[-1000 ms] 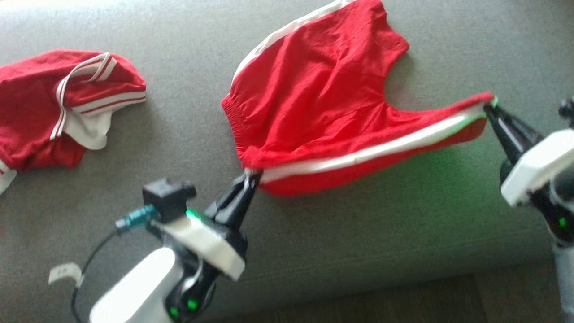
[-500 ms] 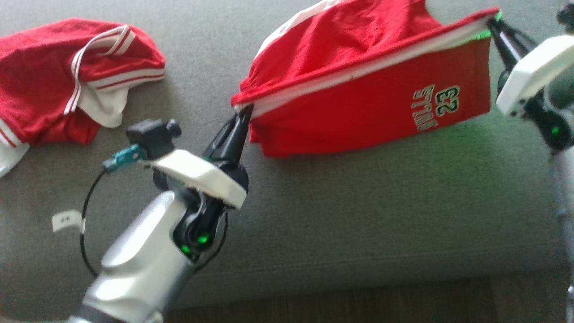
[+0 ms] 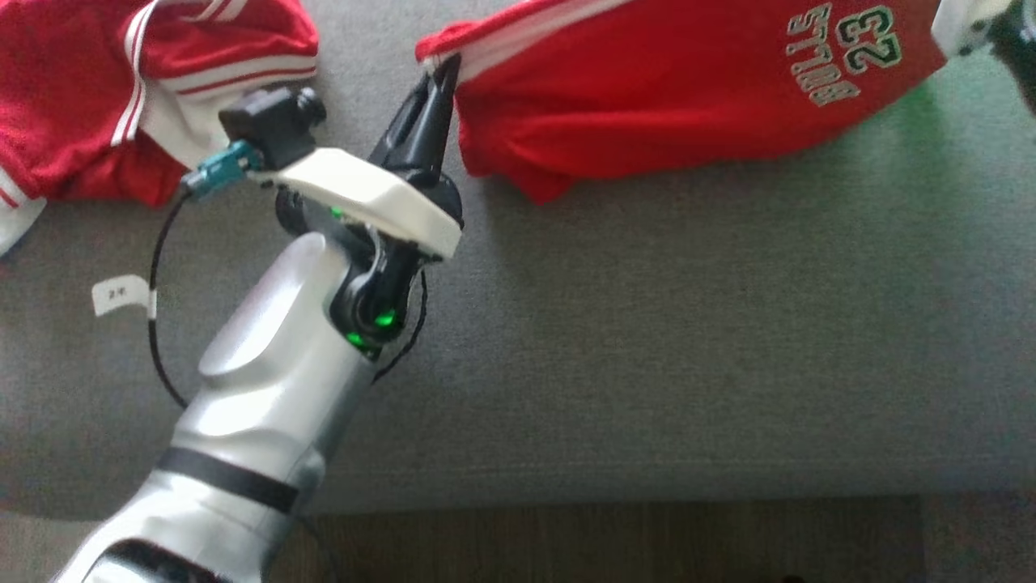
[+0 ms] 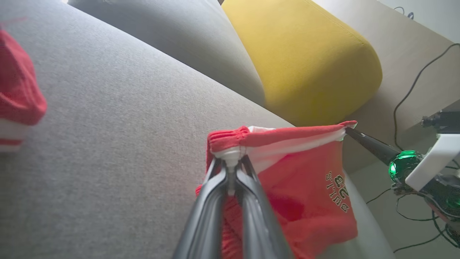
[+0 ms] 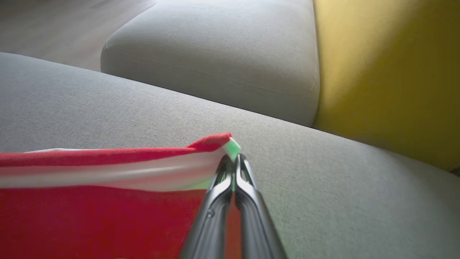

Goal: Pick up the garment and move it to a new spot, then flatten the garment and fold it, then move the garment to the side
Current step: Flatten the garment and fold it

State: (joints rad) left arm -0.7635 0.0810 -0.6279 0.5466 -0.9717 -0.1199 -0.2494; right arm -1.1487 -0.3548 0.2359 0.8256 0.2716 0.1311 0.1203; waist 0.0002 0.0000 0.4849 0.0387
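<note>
**Q:** What does your head view give you?

**A:** You look down on the grey sofa seat [image 3: 688, 324]. The garment [image 3: 664, 105], red shorts with a white side stripe, is stretched along the top of the picture. Its lettering and the number 23 face you. Your left gripper [image 3: 443, 73] has its fingers pinched together on the waistband corner. The pale forearm [image 3: 267, 389] climbs from the lower left, with the wrist angled up toward the cloth. A second red garment [image 3: 73, 89] lies crumpled at the upper left.

**Q:** And the left wrist view?

**A:** It adds the far end. Your right gripper [image 4: 350, 131] is clamped on the opposite striped corner, so the shorts hang between your two arms. A yellow cushion [image 4: 305, 54] sits behind. You cannot tell whether the lower hem touches the seat.

**Q:** And the right wrist view?

**A:** Here you see those fingers close up, narrow and closed on the stripe's tip. The corner is held above the seat, with a grey back cushion [image 5: 215, 61] beyond it.
</note>
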